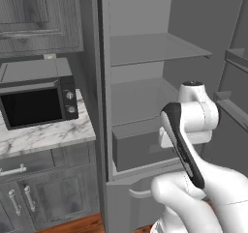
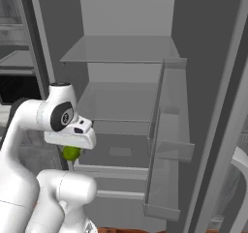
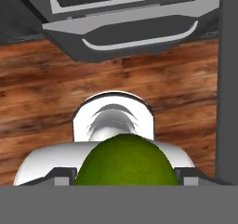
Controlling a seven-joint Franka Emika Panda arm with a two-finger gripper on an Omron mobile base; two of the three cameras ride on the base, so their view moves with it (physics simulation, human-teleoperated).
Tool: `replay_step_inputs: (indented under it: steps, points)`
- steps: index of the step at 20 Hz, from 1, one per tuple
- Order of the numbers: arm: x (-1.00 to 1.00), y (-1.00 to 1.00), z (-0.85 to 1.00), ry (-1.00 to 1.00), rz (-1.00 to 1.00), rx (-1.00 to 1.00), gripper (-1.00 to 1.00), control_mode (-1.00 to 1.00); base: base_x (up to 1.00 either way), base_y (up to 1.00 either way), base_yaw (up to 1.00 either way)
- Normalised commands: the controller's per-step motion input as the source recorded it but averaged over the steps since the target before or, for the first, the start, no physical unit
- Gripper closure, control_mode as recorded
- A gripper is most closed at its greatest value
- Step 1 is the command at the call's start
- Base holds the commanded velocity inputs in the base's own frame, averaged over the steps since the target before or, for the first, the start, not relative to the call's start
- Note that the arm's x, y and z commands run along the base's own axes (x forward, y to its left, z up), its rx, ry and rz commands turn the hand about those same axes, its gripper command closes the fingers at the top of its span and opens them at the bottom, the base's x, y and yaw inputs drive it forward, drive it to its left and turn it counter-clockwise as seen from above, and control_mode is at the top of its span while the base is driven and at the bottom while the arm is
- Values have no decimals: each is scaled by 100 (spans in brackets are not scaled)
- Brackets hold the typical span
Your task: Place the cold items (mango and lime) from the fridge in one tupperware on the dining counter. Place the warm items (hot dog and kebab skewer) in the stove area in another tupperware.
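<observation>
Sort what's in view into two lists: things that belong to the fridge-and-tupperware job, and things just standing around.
Job:
lime, between the gripper fingers
fridge, open, shelves bare

Standing around:
microwave on the marble counter
cabinets
wood floor

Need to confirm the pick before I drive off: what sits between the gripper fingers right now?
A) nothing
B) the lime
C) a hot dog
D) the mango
B: the hand view shows a plain green round lime between the fingers of the gripper, and the right base view shows it under the hand, outside the open fridge.
</observation>
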Motion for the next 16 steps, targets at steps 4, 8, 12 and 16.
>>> replay_step_inputs:
  steps: [4, 8, 12, 16]
  points:
    - [-9, 0, 33, -23, 0, 4, 100, -100, 0, 0, 0]
    - [-29, 0, 20, -8, -1, 0, 100, -100, 0, 0, 0]
    - [0, 0, 3, 3, -2, -1, 100, -100, 0, 0, 0]
    - [0, 0, 0, 0, 0, 0, 100, -100, 0, 0, 0]
